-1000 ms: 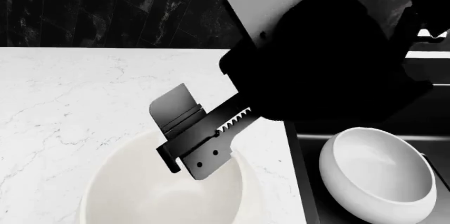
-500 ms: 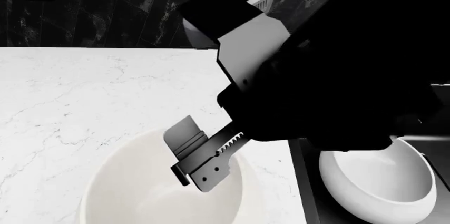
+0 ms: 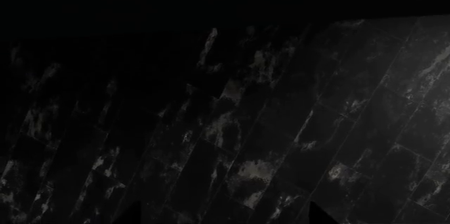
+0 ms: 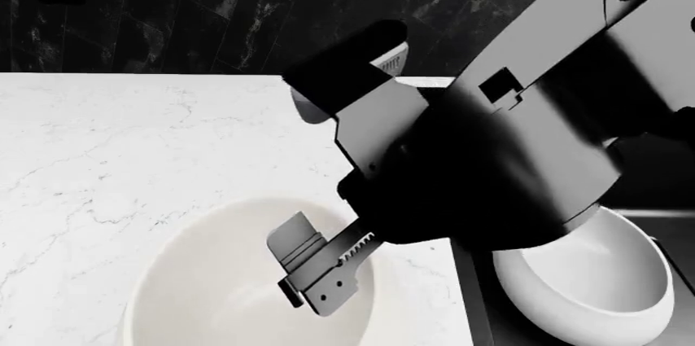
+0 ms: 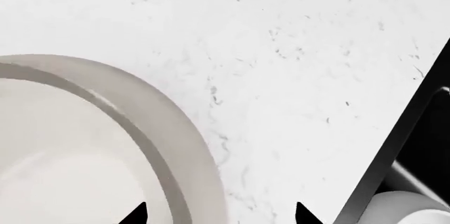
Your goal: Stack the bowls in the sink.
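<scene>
The larger cream-white bowl (image 4: 217, 281) stands on the marble countertop, left of the sink (image 4: 474, 313). My right gripper (image 4: 309, 269) hangs open over this bowl's right side. In the right wrist view the bowl's rim (image 5: 176, 145) runs between the spread fingertips of the right gripper (image 5: 219, 214), and I cannot tell if they touch it. The smaller white bowl (image 4: 592, 293) sits in the sink, partly behind my right arm, and shows as a white curve (image 5: 414, 209) past the sink's black edge (image 5: 383, 161). My left gripper (image 3: 225, 214) is open on nothing, facing dark tiles.
White marble countertop (image 4: 130, 142) spreads to the left and behind the larger bowl. A dark tiled wall (image 4: 195, 12) runs along the back. My right arm's bulky housing (image 4: 489, 167) blocks most of the sink from the head view.
My right gripper has moved down and nearer over the larger bowl's right side, and the arm now covers more of the sink. Neither bowl has moved.
</scene>
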Robot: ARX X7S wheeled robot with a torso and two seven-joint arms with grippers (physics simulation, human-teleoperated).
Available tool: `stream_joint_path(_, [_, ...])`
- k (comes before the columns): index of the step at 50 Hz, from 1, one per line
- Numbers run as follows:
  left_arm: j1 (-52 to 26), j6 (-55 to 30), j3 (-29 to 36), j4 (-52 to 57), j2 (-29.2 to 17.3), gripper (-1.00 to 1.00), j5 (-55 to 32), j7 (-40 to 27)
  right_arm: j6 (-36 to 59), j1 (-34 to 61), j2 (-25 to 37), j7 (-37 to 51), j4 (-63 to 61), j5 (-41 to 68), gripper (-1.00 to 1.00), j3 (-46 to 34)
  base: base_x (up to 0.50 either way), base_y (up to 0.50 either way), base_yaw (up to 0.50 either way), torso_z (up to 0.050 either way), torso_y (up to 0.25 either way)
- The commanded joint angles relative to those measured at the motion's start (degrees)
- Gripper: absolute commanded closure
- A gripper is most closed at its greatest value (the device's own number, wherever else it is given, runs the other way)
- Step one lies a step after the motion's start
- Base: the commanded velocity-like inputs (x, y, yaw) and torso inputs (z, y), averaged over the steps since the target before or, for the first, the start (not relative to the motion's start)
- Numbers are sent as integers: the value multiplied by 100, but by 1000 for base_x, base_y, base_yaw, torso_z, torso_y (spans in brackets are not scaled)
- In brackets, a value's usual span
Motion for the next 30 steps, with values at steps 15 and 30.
stream_joint_path(15, [78, 68, -32, 3, -43, -100, 17, 31, 109, -466, -256, -217, 129, -278, -100, -279, 0, 0, 0, 0, 0])
stream_joint_path(30, [57, 51, -40, 21, -83, -100, -35, -9, 385, -306, -286, -122, 73, -769, 100, -325, 0, 0, 0, 0, 0])
